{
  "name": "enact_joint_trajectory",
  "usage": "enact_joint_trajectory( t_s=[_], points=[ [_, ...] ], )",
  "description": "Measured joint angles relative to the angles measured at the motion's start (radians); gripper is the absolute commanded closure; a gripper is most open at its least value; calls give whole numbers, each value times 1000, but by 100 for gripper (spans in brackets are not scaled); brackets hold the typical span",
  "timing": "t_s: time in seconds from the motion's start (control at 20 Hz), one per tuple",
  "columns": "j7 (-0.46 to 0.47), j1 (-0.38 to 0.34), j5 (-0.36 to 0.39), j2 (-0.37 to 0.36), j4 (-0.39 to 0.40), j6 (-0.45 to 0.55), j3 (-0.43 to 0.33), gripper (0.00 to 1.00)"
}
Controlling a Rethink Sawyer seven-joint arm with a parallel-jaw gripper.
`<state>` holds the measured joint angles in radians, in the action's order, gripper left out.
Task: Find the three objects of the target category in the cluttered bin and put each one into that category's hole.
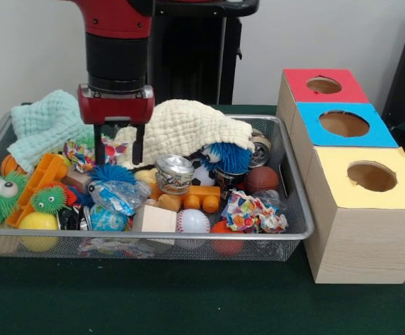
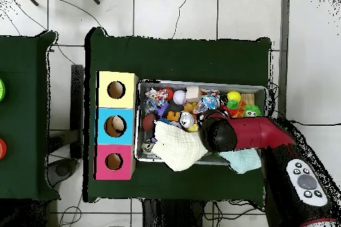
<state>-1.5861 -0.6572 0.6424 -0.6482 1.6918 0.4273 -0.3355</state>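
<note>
The wire-mesh bin (image 1: 296,235) is full of toys and cloths; it also shows in the overhead view (image 2: 200,83). A creased clear bottle with a blue-and-white label (image 1: 118,196) lies in the bin's left half, also in the overhead view (image 2: 209,101). My gripper (image 1: 118,160) hangs open just above the clutter, behind and a little above that bottle, with a patterned rag (image 1: 114,149) seen between its fingers. In the overhead view the arm's head (image 2: 214,132) hides the gripper. The blue-topped box's hole (image 1: 344,123) is to the right of the bin, and shows in the overhead view (image 2: 116,125). Other bottles are not clearly visible.
A cream cloth (image 1: 188,125) and a mint cloth (image 1: 45,125) lie at the bin's back. A shiny can (image 1: 173,172), balls, fuzzy toys, an orange block (image 1: 40,183) and another patterned rag (image 1: 249,211) fill it. Red-topped (image 1: 324,85) and yellow-topped (image 1: 371,176) boxes flank the blue one.
</note>
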Motion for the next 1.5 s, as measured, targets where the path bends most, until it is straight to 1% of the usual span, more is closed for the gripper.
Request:
enact_joint_trajectory(
  t_s=[0.2, 0.75, 1.1, 1.5],
  points=[
    [0, 14, 1, 7, 0, 0, 5, 0],
    [0, 7, 4, 43, -3, 0, 17, 0],
    [0, 5, 4, 73, -25, 0, 33, 0],
    [0, 6, 4, 78, -49, 0, 37, 0]
  ],
)
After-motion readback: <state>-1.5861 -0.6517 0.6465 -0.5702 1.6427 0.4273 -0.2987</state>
